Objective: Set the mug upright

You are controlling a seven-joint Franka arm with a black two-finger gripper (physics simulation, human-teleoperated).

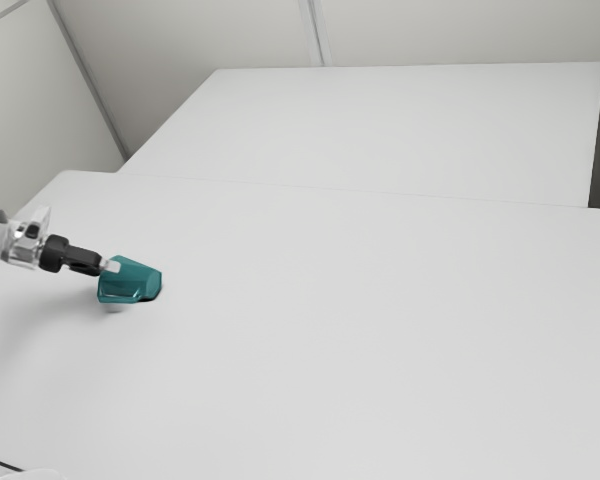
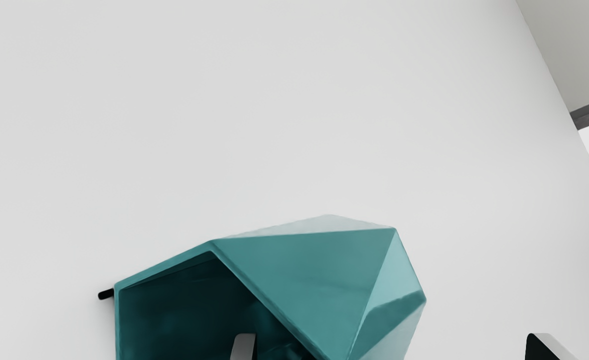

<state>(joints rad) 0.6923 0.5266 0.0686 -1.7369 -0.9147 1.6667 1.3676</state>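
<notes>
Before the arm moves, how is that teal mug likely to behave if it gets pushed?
The teal mug, crisp-edged, is probably stiff. Lying on its side on the table, it would likely slide or tip between flat facets rather than roll smoothly. Its smooth sides may be slippery.

And no text, label, brand, number or sign can be read here, folks, in either of the 2 views.
</notes>
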